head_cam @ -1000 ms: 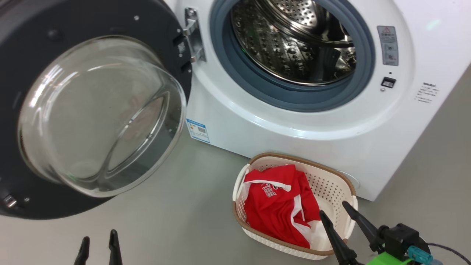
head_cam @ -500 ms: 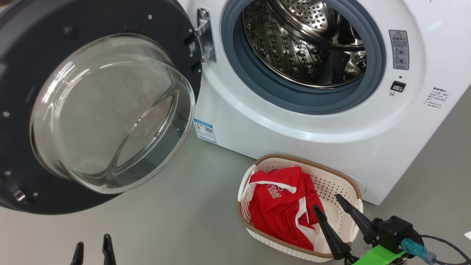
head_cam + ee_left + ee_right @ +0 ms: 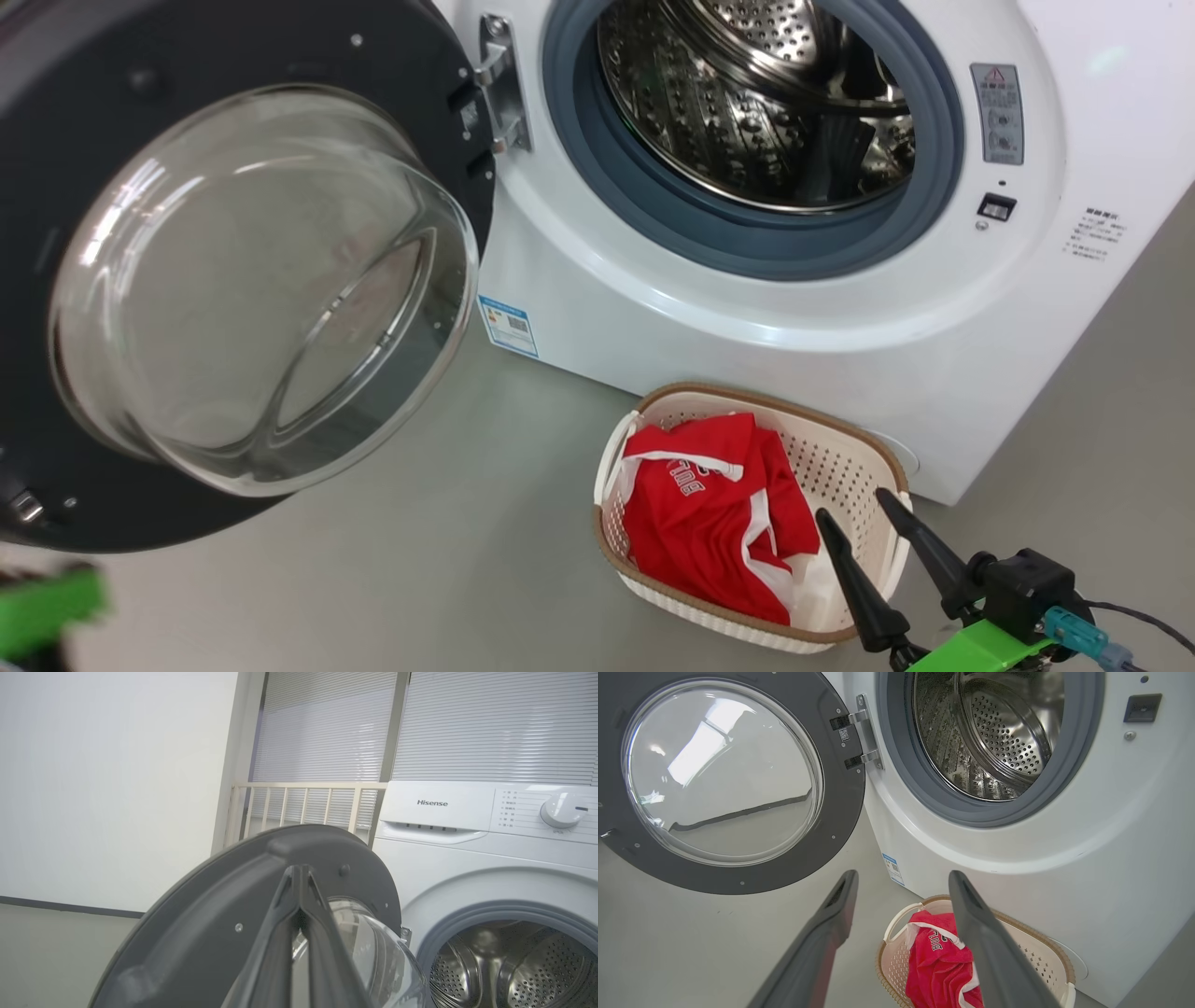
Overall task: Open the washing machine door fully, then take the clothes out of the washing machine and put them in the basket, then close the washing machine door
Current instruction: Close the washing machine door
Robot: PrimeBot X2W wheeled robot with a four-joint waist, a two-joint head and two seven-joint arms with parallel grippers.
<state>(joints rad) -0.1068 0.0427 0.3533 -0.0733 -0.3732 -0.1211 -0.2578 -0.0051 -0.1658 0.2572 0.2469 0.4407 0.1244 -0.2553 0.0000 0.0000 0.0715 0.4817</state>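
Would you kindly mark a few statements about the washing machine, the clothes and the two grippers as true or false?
1. The washing machine door stands open. True.
2. The clothes lie inside the drum. False: they lie in the basket, and the visible part of the drum holds nothing.
3. The right gripper is open and holds nothing. True.
4. The left gripper has its fingers spread wide. False: they are pressed together.
5. The basket stands on top of the washing machine. False: it stands on the floor in front of it.
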